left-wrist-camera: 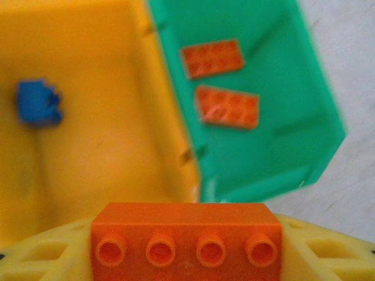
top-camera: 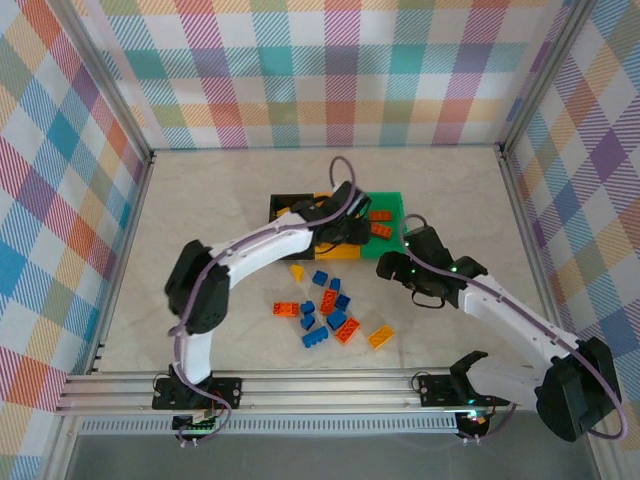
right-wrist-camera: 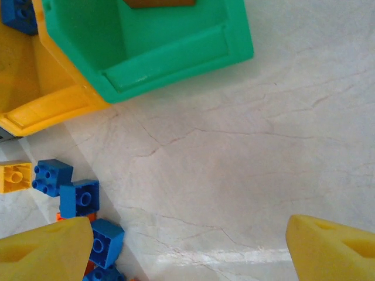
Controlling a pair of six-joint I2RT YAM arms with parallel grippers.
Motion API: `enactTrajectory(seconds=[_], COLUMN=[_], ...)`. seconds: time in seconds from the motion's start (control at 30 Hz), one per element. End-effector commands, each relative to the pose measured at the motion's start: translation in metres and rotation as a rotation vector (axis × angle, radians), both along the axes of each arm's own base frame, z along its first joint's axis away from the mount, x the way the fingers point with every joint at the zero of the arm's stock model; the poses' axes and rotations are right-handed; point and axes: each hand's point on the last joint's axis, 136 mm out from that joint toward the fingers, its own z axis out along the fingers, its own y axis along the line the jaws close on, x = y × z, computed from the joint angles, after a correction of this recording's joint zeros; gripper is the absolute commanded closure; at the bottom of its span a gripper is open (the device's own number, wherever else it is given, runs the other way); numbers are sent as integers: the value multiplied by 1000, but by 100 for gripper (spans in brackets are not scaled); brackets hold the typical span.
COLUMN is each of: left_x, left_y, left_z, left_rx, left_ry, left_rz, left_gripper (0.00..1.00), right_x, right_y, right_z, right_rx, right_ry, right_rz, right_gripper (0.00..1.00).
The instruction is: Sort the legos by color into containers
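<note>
Over the seam between yellow-orange bin [left-wrist-camera: 88, 152] and green bin [left-wrist-camera: 281, 146], your left claw [left-wrist-camera: 184, 263] grips an orange-red brick [left-wrist-camera: 186, 222] by its ends, not yet dropped.

Sorted so far: two flat orange-red bricks [left-wrist-camera: 227, 105] in green, one blue brick [left-wrist-camera: 38, 102] in yellow-orange. Black bin [top-camera: 283, 205]: contents too small to tell.

Left to do: about a dozen loose bricks [top-camera: 325, 315] on the bench [right-wrist-camera: 263, 146]. I'd judge you under halfway.

Right claw [right-wrist-camera: 187, 252] gapes wide and empty above bare bench.

Bricks are glossy hard plastic with round studs. Bins are smooth, lipped, thin-walled. Bench is pale and marble-veined.
</note>
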Motion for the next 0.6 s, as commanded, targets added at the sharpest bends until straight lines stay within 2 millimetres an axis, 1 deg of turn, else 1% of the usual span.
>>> enactTrajectory(seconds=[0.0, 0.03, 0.07, 0.2, 0.27, 0.33, 0.4, 0.47, 0.57], left_x=[19, 25, 30, 48, 56, 61, 64, 64, 61], left_y=[-23, -29, -35, -46, -51, -57, -62, -65, -63], left_z=[15, 16, 10, -4, -6, -2, 8, 22, 52], left_rx=[-10, -10, -1, 21, 1, -28, -60, -89, -138], left_ry=[-16, -18, -9, 8, 8, 1, -11, -24, -57], left_rz=[-55, -59, -61, -49, -36, -32, -31, -34, -30], left_gripper=[52, 52, 52, 50, 41, 27, 18, 13, 9], right_x=[-5, -6, -6, -7, -7, -6, -7, -6, -6], right_y=[-7, -7, -7, -5, -4, -1, 2, 6, 12], right_z=[-1, -2, -1, 1, 1, 2, 1, 2, 3], right_rx=[2, 1, 3, 12, 19, 32, 45, 59, 77], right_ry=[6, 8, 6, -2, -6, -14, -13, -17, -21], right_rz=[-29, -28, -28, -14, -9, 4, 18, 34, 69], right_gripper=[14, 14, 14, 14, 14, 13, 13, 12, 12])
